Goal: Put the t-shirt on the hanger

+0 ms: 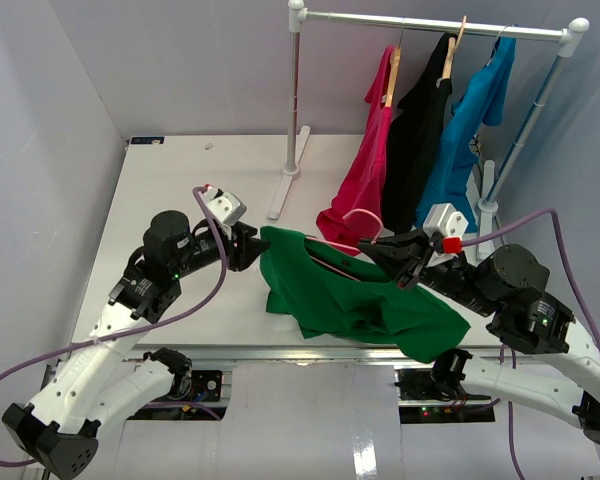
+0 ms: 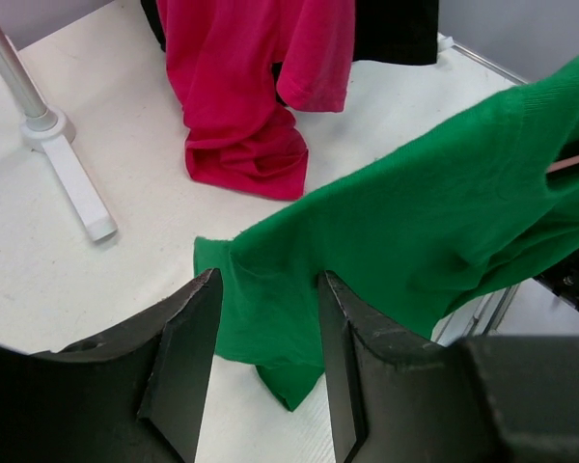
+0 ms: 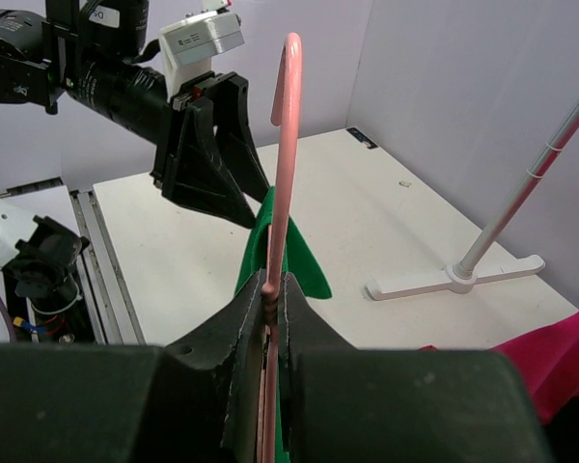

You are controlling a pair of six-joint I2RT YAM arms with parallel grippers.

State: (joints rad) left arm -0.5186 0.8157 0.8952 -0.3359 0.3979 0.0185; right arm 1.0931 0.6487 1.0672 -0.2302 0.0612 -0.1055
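Note:
The green t-shirt [image 1: 350, 295] hangs draped over the pale pink hanger [image 1: 332, 263] just above the table's near edge, its hem trailing towards the right arm. My right gripper [image 1: 408, 262] is shut on the hanger's twisted neck [image 3: 274, 289]. The hook [image 3: 290, 87] rises straight up from the jaws, with green cloth [image 3: 307, 265] behind it. My left gripper [image 1: 252, 246] stands at the shirt's left shoulder with its jaws apart. In the left wrist view the shirt [image 2: 415, 222] lies just beyond the left gripper [image 2: 268, 280], and nothing is pinched between the fingers.
A clothes rack [image 1: 430, 22] at the back right holds a magenta-red shirt [image 1: 365, 170], a black garment [image 1: 415, 140] and a turquoise-blue shirt [image 1: 460, 150]. The red shirt's hem pools on the table [image 2: 251, 164]. The rack's white foot [image 1: 285, 190] lies left of it.

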